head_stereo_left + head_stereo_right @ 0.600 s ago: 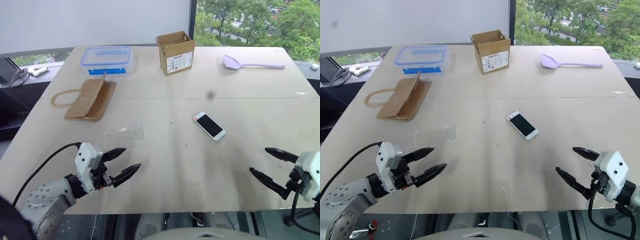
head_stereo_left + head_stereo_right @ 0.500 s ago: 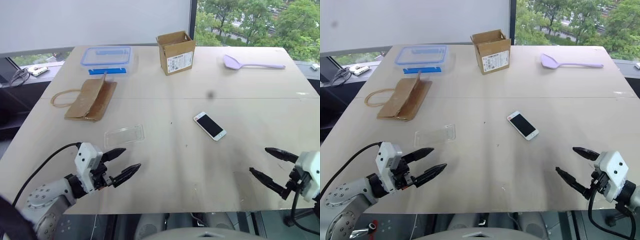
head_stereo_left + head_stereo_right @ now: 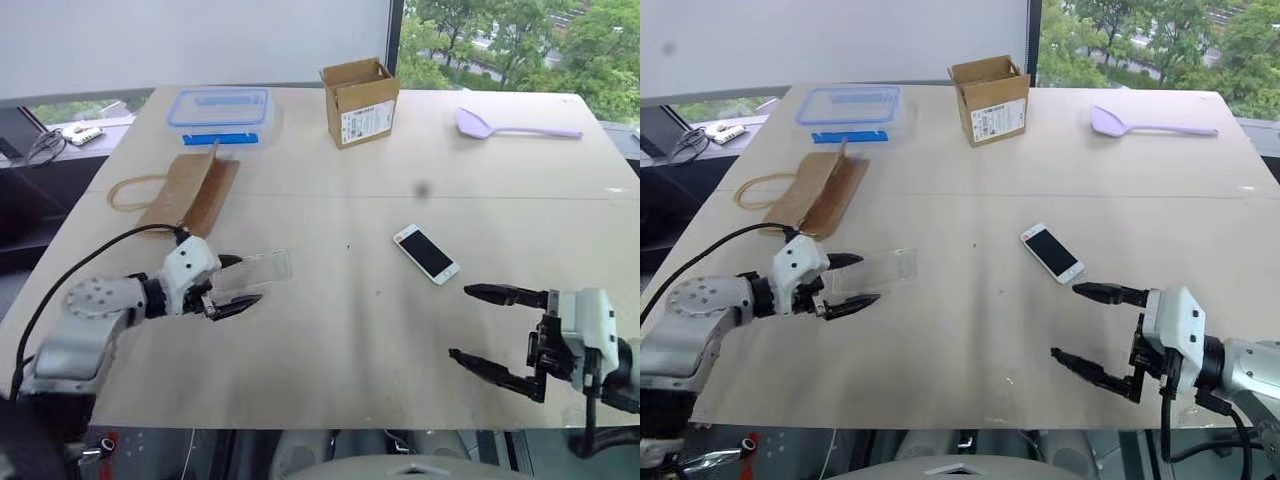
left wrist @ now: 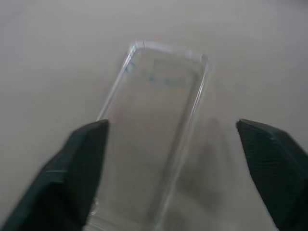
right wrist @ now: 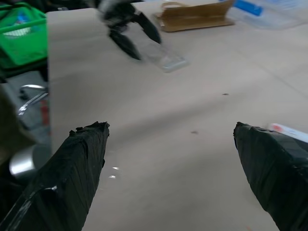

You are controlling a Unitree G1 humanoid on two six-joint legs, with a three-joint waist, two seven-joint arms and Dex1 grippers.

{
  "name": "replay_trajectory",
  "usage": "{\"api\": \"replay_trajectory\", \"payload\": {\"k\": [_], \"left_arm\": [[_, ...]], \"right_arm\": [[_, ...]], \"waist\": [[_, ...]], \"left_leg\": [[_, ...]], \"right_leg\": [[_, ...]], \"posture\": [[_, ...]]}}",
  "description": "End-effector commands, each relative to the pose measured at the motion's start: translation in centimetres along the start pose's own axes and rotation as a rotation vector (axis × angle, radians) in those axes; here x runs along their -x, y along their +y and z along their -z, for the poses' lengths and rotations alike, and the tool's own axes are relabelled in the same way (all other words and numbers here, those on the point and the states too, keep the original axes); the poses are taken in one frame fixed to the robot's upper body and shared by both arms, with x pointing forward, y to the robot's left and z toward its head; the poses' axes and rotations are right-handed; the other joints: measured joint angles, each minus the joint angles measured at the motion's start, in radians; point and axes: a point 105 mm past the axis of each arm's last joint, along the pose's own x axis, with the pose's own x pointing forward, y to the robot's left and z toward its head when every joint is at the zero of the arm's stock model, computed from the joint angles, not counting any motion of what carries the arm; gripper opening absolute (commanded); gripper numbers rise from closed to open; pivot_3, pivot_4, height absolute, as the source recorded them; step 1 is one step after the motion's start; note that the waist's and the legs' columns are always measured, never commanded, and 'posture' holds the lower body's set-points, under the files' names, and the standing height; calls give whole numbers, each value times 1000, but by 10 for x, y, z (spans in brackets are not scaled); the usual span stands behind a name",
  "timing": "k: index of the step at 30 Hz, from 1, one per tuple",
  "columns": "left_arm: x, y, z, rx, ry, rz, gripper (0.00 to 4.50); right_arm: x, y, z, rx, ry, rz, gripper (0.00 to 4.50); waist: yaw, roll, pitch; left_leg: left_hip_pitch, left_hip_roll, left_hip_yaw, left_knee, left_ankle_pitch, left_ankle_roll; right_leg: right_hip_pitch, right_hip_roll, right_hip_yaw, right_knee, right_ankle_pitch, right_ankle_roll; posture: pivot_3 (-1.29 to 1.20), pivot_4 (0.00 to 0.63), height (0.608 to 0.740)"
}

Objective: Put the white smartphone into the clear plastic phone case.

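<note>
Clear plastic phone case (image 4: 154, 139) lies between my wide-open left jaws; white smartphone (image 3: 426, 253) beyond my empty, open right jaws.

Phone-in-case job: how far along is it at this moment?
Nothing is done yet: the white smartphone lies bare on the table, apart from the clear plastic phone case. In hand: the left gripper, open, straddles the case's near end; the right gripper hovers open short of the phone. Left: grasping both and seating the phone.
</note>
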Motion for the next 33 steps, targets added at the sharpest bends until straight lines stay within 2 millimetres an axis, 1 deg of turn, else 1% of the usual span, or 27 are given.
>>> {"api": "replay_trajectory", "payload": {"k": [1,3,4,5,6,7,8,9,12,14,15,18,21,23,26,29,33], "left_arm": [[-7,-1,16,-57,74,112,2380],[-11,-1,18,-72,75,153,1532],[-14,-3,15,-75,58,185,861],[-16,-4,12,-78,45,207,690],[-19,-6,7,-75,20,232,206],[-21,-9,1,-85,-2,264,66],[-22,-13,-6,-107,-24,305,66],[-24,-18,-16,-107,-54,345,66],[-32,-29,-58,-121,-156,427,66],[-41,-40,-83,-147,-193,477,66],[-46,-45,-91,-166,-197,490,66],[-70,-57,-108,-182,-175,489,66],[-94,-68,-120,-175,-152,500,66],[-105,-76,-124,-176,-139,520,66],[-114,-89,-118,-250,-97,580,66],[-123,-93,-112,-264,-66,591,66],[-136,-95,-114,-313,-93,562,66]], "right_arm": [[-3,3,-5,40,4,5,4500],[-3,6,-3,37,14,8,4500],[-2,6,-3,37,17,17,4500],[-2,6,-2,37,19,23,4500],[-2,6,-2,35,18,38,4500],[-1,6,-3,31,15,52,4500],[-1,6,-3,28,13,63,4500],[0,7,-3,27,18,71,4500],[3,7,2,27,48,105,4500],[5,7,4,17,60,133,4500],[5,6,4,13,64,153,4500],[6,7,4,2,68,175,4500],[10,9,6,-3,88,181,4500],[13,10,7,-6,99,185,4500],[17,11,8,-5,121,186,4500],[21,7,10,-14,140,216,4500],[22,2,9,-25,138,242,4500]], "waist": [[2,0,-1],[2,1,-1],[1,1,-1],[1,2,-2],[0,3,-3],[1,4,-3],[1,4,-3],[1,4,-3],[3,3,-3],[3,-1,-1],[1,-1,-1],[-4,-1,-1],[-6,-1,-1],[-7,-1,-1],[-10,-1,-1],[-4,-1,-1],[-2,-1,-1]], "left_leg": [[0,0,0,1,0,0],[1,0,0,1,0,0],[2,0,0,1,0,0],[2,0,0,1,0,0],[2,0,0,1,0,0],[2,0,0,2,0,0],[2,0,0,2,0,0],[2,0,0,3,0,0],[0,0,0,4,0,0],[-2,0,0,5,0,1],[-3,0,-1,5,0,1],[-3,0,-1,5,0,1],[-2,0,-1,5,0,1],[-1,0,0,5,0,1],[0,0,0,5,0,1],[1,1,0,5,0,1],[0,1,0,5,0,1]], "right_leg": [[1,0,0,0,0,0],[1,0,0,0,0,0],[2,0,0,1,0,0],[2,0,0,1,0,0],[2,0,0,1,0,0],[2,0,0,2,0,0],[2,0,0,3,0,0],[2,0,-1,3,0,0],[2,-1,-1,3,0,0],[1,-1,-2,2,0,1],[0,0,-2,2,0,1],[0,1,-2,2,1,1],[0,3,-1,3,0,2],[0,8,1,4,0,2],[0,9,2,6,0,2],[0,9,2,7,0,3],[0,9,3,7,0,3]], "posture": [[0,150,740],[0,150,740],[0,150,740],[0,150,740],[0,150,740],[0,150,740],[0,150,740],[0,150,740],[0,150,740],[0,150,740],[0,150,740],[0,150,740],[0,150,740],[0,150,740],[0,150,740],[0,150,740],[0,150,740]]}}
